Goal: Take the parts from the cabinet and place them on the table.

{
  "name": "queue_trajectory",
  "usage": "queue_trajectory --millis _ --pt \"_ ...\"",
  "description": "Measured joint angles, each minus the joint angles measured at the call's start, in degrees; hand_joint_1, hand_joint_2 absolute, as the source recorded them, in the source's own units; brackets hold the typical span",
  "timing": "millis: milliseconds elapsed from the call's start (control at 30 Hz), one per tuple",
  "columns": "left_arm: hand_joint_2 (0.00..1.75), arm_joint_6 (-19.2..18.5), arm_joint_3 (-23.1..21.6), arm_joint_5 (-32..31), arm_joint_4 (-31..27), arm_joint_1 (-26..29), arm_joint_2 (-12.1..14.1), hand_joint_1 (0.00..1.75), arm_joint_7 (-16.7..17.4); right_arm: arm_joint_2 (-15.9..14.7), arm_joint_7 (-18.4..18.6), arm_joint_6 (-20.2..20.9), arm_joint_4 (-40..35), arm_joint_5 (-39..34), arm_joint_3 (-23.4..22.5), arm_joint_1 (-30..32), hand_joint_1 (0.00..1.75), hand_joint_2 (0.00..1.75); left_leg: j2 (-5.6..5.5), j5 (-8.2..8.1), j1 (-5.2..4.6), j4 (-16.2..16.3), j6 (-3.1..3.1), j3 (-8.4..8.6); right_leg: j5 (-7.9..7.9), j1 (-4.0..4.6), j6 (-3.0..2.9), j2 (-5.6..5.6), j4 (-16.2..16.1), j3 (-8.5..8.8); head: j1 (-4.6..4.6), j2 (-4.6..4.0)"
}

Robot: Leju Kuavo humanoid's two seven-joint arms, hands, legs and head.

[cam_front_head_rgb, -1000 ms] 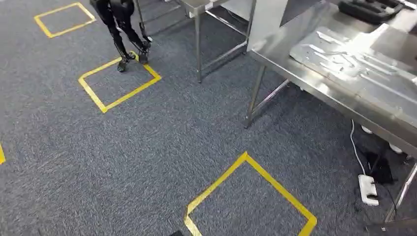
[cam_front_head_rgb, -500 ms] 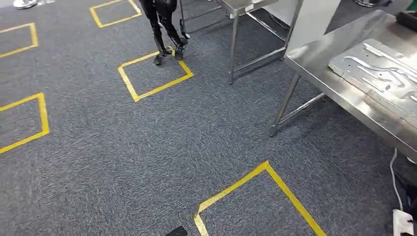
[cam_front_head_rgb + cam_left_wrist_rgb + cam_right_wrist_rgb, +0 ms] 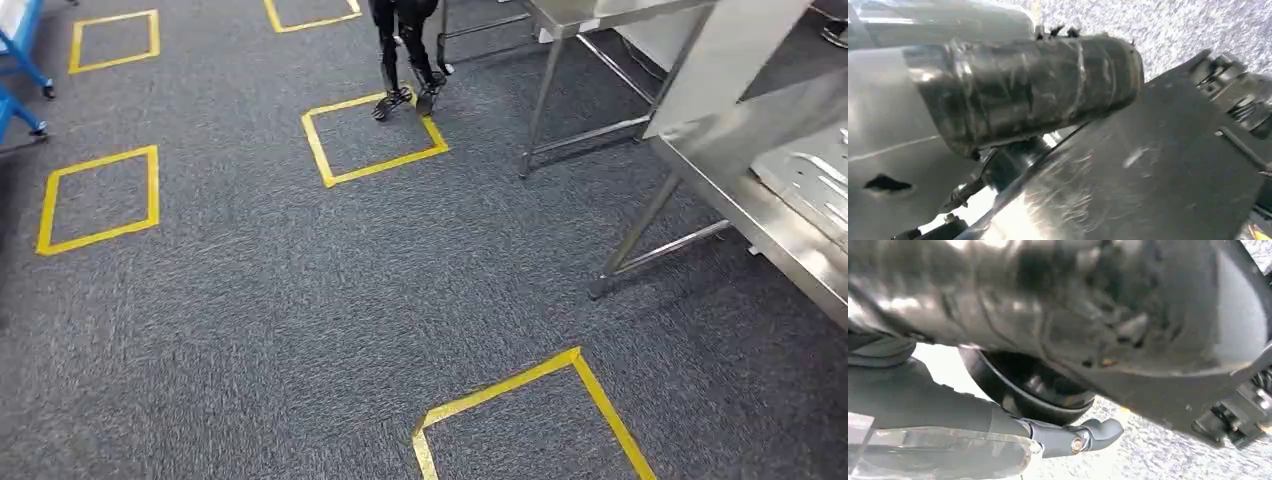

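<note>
A careless step could clip the corner leg of the shiny steel table. Whether the left robot hand or the right robot hand holds anything, I cannot tell.

The head view looks forward and down from high over grey carpet marked with yellow tape squares, a steel worktop at far right. Both wrist views sit close, blurred, sharing slivers of that carpet.
</note>
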Motion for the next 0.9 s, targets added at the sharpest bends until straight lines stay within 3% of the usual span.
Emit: queue_trajectory --millis 33,100,133,167,200,267,300,333,433,467,500,533,600,633,667,700,767,800,833,867,900 --pt "0.00 0.0 0.0 -0.1 0.0 -0.1 0.0 0.00 0.0 0.0 -0.1 0.1 0.0 0.0 0.0 0.0 0.00 0.00 -0.58 0.06 0.14 -0.1 0.11 -0.03 -1.80 -0.10 0.27 2.01 3.0 -1.41 0.09 0.00" --pt "0.00 -0.1 0.0 -0.4 0.0 -0.2 -0.2 0.00 0.0 0.0 -0.1 0.2 0.0 0.0 0.0 0.0 0.00 0.00 -1.76 0.20 0.19 0.0 0.47 -0.15 -5.74 -0.18 0.49 2.96 11.8 -5.67 0.11 0.00" --pt "0.00 -0.2 0.0 -0.5 0.0 -0.2 -0.2 0.00 0.0 0.0 -0.1 0.2 0.0 0.1 0.0 0.0 0.00 0.00 -2.41 0.20 0.19 0.0 0.47 -0.19 -6.59 -0.18 0.57 3.07 15.0 -7.40 0.09 0.00" --pt "0.00 -0.2 0.0 -0.5 0.0 -0.1 -0.2 0.00 0.2 -0.1 -0.1 0.2 0.0 0.1 0.0 0.0 0.00 0.00 -3.13 0.20 0.20 0.1 0.47 -0.18 -6.12 -0.19 0.64 3.15 15.9 -7.97 0.09 0.00" --pt "0.00 -0.2 0.0 -0.7 0.0 0.0 -0.3 0.00 0.2 -0.1 -0.1 0.2 0.1 0.2 0.0 0.0 0.00 0.00 -3.92 0.19 0.27 0.3 0.45 -0.16 -4.31 -0.29 0.63 3.23 14.0 -7.19 0.09 0.00" --pt "0.00 -0.2 -0.1 -1.0 0.0 -0.1 -0.4 0.00 0.2 -0.1 0.1 0.1 0.1 0.3 0.0 0.0 0.00 0.00 -5.64 0.05 0.49 0.7 0.24 -0.16 1.21 -0.68 0.62 4.27 4.3 -2.70 0.09 0.00" --pt "0.00 -0.2 -0.1 -1.0 0.0 -0.1 -0.5 0.00 0.2 -0.1 0.1 0.1 0.1 0.3 0.0 0.0 0.00 0.00 -6.32 -0.16 0.59 1.1 -0.11 -0.32 1.70 -1.02 0.54 6.53 0.3 -0.95 0.13 0.00" --pt "0.00 -0.2 -0.1 -1.1 0.0 -0.2 -0.4 0.00 0.2 -0.1 0.2 0.1 0.1 0.3 0.0 0.0 0.00 0.00 -6.90 -0.24 0.37 1.5 -0.44 -0.88 0.96 -0.94 0.60 8.36 -0.6 -0.62 0.15 0.00" --pt "0.00 -0.1 -0.1 -1.2 0.0 0.0 -0.4 0.00 0.2 -0.1 0.5 0.2 0.1 0.3 0.0 0.0 0.00 0.00 -8.33 0.25 0.63 1.2 -1.38 -1.38 1.32 -0.67 -0.33 6.73 -0.5 -0.43 0.04 0.00" --pt "0.00 -0.1 -0.1 -1.2 0.0 0.1 -0.4 0.00 0.2 -0.1 0.7 0.3 0.1 0.3 0.0 0.0 0.00 0.00 -8.75 0.20 0.61 1.3 -1.59 -1.87 1.63 -1.20 -0.86 5.98 -1.0 -0.42 0.00 0.00" --pt "0.00 0.0 -0.1 -1.3 0.0 0.1 -0.4 0.00 0.3 -0.1 1.2 0.3 0.2 0.4 0.0 -0.2 0.00 0.00 -6.13 -0.63 0.44 2.4 -1.89 -2.09 1.75 -1.14 -1.13 5.34 -1.1 -0.20 -0.02 0.00" --pt "0.00 0.0 -0.1 -1.6 0.0 0.0 -0.5 0.00 0.8 -0.1 1.4 0.3 0.2 0.5 0.0 -0.1 0.00 0.00 -4.11 -2.34 0.43 5.0 -2.19 -3.32 1.72 -1.07 -1.40 4.87 -1.2 -0.22 -0.72 0.00" --pt "0.00 -0.4 -0.4 -2.6 0.0 -0.2 -0.5 0.00 1.9 -0.1 1.9 0.4 0.2 0.5 0.0 0.0 0.00 0.00 -2.64 -6.36 0.68 13.5 -2.72 -7.43 1.57 -0.86 -1.71 3.28 -1.1 -0.20 -0.74 0.00" --pt "0.00 -0.5 -0.6 -3.4 0.0 -0.3 -0.5 0.00 2.4 -0.1 1.9 0.4 0.2 0.5 0.0 0.2 0.00 0.00 -2.50 -7.51 0.73 17.3 -2.88 -9.41 1.46 -0.80 -1.78 2.37 -1.1 -0.20 -0.77 0.00" --pt "0.00 -0.5 -1.1 -4.0 0.0 -0.4 -0.5 0.00 2.8 -0.2 1.9 0.4 0.2 0.5 0.0 0.2 0.00 0.00 -2.39 -7.30 0.77 18.7 -2.97 -10.18 1.38 -0.78 -1.81 1.58 -1.1 -0.16 -0.74 0.00" --pt "0.00 -0.5 -1.4 -4.5 0.0 -0.4 -0.5 0.00 3.2 -0.2 1.8 0.3 0.2 0.5 0.0 0.2 0.00 0.00 -2.22 -5.80 0.79 17.2 -2.94 -9.48 1.26 -0.78 -1.78 0.88 -1.1 -0.06 -0.77 0.00" --pt "0.00 -0.5 -1.8 -5.1 0.0 -0.4 -0.5 0.00 4.0 -0.1 1.6 0.1 0.2 0.5 0.0 0.1 0.00 0.00 -1.20 -0.75 0.78 8.2 -2.61 -4.82 0.88 -0.79 -1.68 -0.38 -1.1 0.49 -0.77 0.00" --pt "0.00 -0.3 -2.0 -5.2 0.0 -0.4 -0.5 0.00 4.4 -0.1 1.6 0.2 0.2 0.5 0.1 0.1 0.00 0.00 0.80 1.09 0.66 3.5 -2.26 -2.32 0.65 -0.75 -1.44 -0.79 -1.1 0.83 -0.79 0.00" --pt "0.00 0.0 -2.3 -5.2 0.0 -0.3 -0.5 0.00 4.5 -0.1 1.6 0.3 0.2 0.5 0.1 0.1 0.00 0.00 2.97 -0.15 -0.19 2.0 -2.17 -1.52 0.45 -0.38 -1.14 -1.20 -1.1 0.94 -0.74 0.00" --pt "0.00 0.2 -2.5 -5.2 0.0 -0.4 -0.4 0.00 4.5 -0.1 1.6 0.5 0.2 0.4 0.1 0.1 0.00 0.00 2.49 0.09 -0.30 1.6 -1.62 -1.43 0.30 -0.20 -0.85 -1.68 -1.0 0.90 -0.79 0.00" --pt "0.00 0.5 -2.5 -5.1 0.0 -0.3 -0.5 0.00 4.4 -0.1 1.6 0.5 0.2 0.3 0.1 0.1 0.00 0.00 1.92 0.09 -0.30 1.6 -1.55 -1.67 0.30 -0.16 -0.77 -2.32 -1.2 0.98 -0.61 0.00"
